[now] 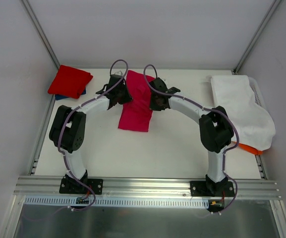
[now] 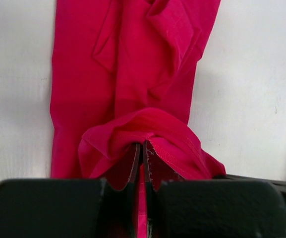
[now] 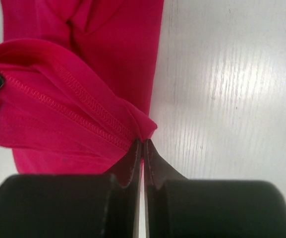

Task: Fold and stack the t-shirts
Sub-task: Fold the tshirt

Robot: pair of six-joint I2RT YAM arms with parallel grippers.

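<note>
Fingers of the left arm [image 2: 129, 167] are pinched tight on a bunched edge of the one crimson-pink cloth t-shirt [image 1: 135, 106]; fingers of the right arm [image 3: 155, 168] clamp its stitched hem. It lies mid-tabletop [image 1: 172, 144]. One folded bright red t-shirt [image 1: 70, 81] sits atop one blue t-shirt [image 1: 59, 96], far left corner.

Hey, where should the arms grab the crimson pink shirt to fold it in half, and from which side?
By the hemmed short end, one corner per gripper, coming from above. The crimson-pink shirt lies as a long narrow strip, so lifting that end can fold it over its own length. The left gripper and the right gripper are each shut on that hem.
</note>
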